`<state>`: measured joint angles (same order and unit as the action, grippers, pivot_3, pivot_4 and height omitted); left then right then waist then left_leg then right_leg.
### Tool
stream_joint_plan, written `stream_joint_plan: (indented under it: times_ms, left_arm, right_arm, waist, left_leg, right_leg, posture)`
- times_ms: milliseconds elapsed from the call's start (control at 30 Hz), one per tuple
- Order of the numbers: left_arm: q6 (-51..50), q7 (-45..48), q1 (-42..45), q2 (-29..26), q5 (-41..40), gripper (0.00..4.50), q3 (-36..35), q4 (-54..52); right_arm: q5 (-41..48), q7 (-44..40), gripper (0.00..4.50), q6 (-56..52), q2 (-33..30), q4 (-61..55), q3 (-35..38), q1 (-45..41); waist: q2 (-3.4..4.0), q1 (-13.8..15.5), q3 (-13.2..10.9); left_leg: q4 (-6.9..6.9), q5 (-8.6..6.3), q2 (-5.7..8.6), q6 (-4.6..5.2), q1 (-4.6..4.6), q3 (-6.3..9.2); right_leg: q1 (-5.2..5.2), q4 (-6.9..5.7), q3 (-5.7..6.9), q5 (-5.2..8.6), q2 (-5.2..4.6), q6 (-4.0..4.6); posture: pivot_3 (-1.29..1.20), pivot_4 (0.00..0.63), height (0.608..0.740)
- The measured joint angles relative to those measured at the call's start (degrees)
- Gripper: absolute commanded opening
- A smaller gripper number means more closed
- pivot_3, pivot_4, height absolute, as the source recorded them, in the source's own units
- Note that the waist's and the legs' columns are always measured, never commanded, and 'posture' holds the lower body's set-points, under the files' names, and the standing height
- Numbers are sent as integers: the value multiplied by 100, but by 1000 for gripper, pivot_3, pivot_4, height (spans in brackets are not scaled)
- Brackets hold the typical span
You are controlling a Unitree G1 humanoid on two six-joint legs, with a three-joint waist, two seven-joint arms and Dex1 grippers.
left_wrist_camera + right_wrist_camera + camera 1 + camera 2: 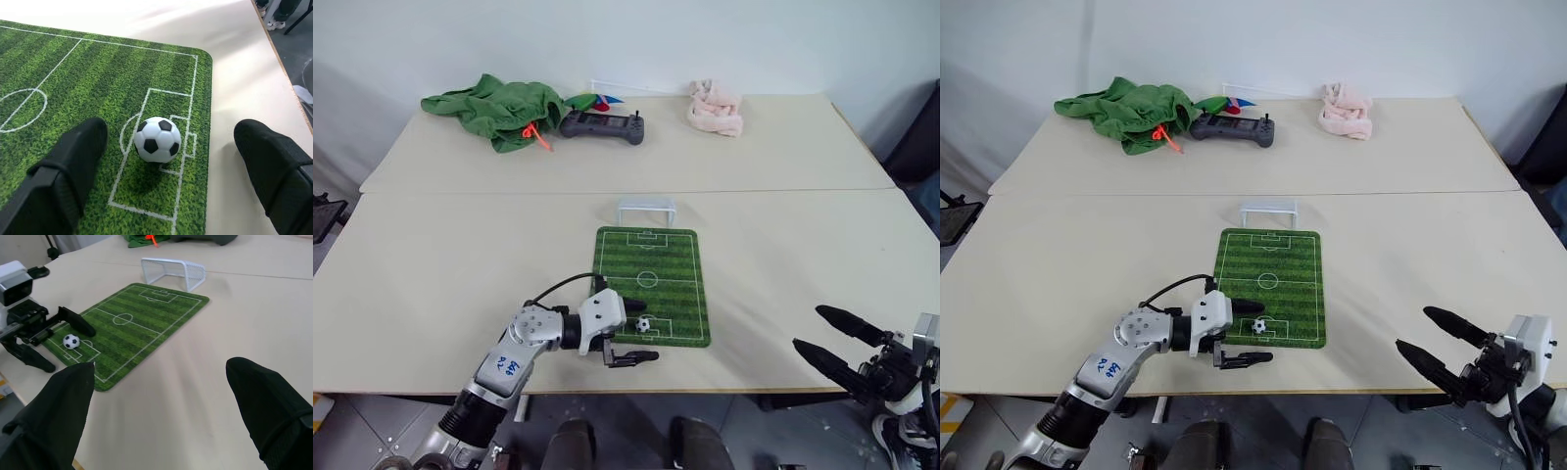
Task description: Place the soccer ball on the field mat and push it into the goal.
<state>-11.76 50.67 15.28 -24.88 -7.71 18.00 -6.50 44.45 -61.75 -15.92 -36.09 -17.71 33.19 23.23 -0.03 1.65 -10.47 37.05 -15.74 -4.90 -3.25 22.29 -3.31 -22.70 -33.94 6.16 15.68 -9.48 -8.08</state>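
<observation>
The soccer ball [644, 324] rests on the field mat [651, 269], in the penalty area at the mat's near end. My left gripper [650, 332] is open around it, one finger [73, 161] on the grass and the other [274, 171] over bare table beside the mat; neither touches the ball [157, 139]. The white goal [646, 211] stands on the table just past the mat's far end. Over the table's front right corner my right gripper [809, 328] hangs open and empty, pointing toward the mat [137, 328].
A rumpled green cloth [499, 110], a black controller [602, 125] and a pink cloth [715, 108] lie at the far side. A seam [460, 192] joins two tables. The front edge [724, 392] runs just to the near side of the left gripper.
</observation>
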Motion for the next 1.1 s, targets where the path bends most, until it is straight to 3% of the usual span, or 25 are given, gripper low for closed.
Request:
stream_joint_plan:
  times_ms: [167, 267, 433, 667, 1100]
  left_arm:
    - [284, 77, 99, -1, -380, 4468, -493, -338]
    - [340, 355, 139, -121, -719, 3894, -658, -553]
    - [305, 1118, -213, -487, -1237, 2298, -663, -706]
    - [191, 1397, -464, -530, -1427, 13, -499, -1012]
    - [420, 1236, -323, -385, -758, 13, -53, -351]
  right_arm:
    - [-11, -95, 4500, 5, -79, 75, 1, -47]
    - [-39, -150, 4500, 17, -143, 191, -4, -138]
    - [-52, -244, 4500, 74, -176, 265, 0, -201]
    - [-50, -336, 4500, 79, -176, 255, 0, -117]
    - [27, -278, 4500, 78, -176, 222, 77, -296]
  waist:
    - [0, -1, 0]
    - [1, 0, 1]
    - [3, -11, 2]
    - [2, 1, 1]
    - [2, -4, 1]
  left_leg:
    - [-1, -1, 0, 1, 3, 0]
    - [-2, -1, 0, 1, 2, -1]
    - [-3, -4, 0, 0, 0, -1]
    - [1, -9, 0, 6, 3, -2]
    - [1, -9, 0, 7, 3, -2]
  right_leg:
    - [-2, 1, 0, 0, 0, -1]
    - [-1, 0, 0, -1, 0, -1]
    - [-3, -2, 0, -1, 0, -1]
    - [0, 5, -1, -2, 0, -3]
    - [0, 7, 0, -2, 0, -3]
  posture:
    - [0, 150, 740]
    - [0, 150, 740]
    - [0, 150, 740]
    - [0, 150, 740]
    - [0, 150, 740]
